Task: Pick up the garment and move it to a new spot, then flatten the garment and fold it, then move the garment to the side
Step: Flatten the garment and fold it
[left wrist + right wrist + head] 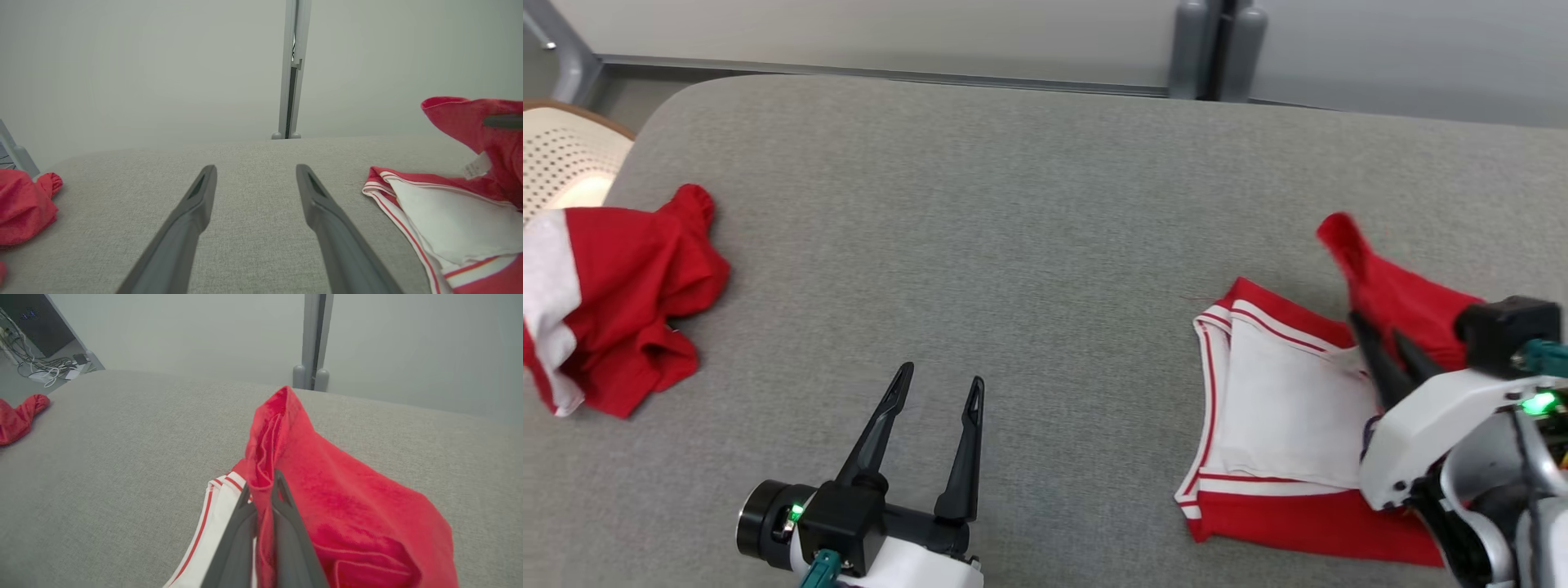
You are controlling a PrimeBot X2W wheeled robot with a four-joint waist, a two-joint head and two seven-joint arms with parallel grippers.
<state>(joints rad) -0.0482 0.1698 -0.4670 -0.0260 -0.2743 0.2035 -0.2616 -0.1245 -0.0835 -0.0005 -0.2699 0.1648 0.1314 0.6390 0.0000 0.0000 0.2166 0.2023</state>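
The right gripper [1379, 331] is clamping its two fingers tight on a red fold [1372, 278] of the garment [1290, 408] and is holding that fold up off the table [1013, 229], its tip pointing away from the robot. The rest of the garment is lying flat on the grey table at the robot's right, showing a white panel edged with red stripes and a red band along the near side. In the right wrist view the closed gripper [263, 494] is pinching the fold [278, 428], with more of the garment [347, 498] draping down to its right. The left gripper [941, 377] is hanging with its fingers spread wide and nothing between them, over bare table well to the left of the garment. The left wrist view is showing that gripper [256, 168] with grey table between its fingers and the garment [449, 216] off to the right. A red and white heap [613, 302] is sitting at the table's far left edge, well apart from both grippers, near a basket [564, 155]. A grey post [1217, 49] is standing behind the table.
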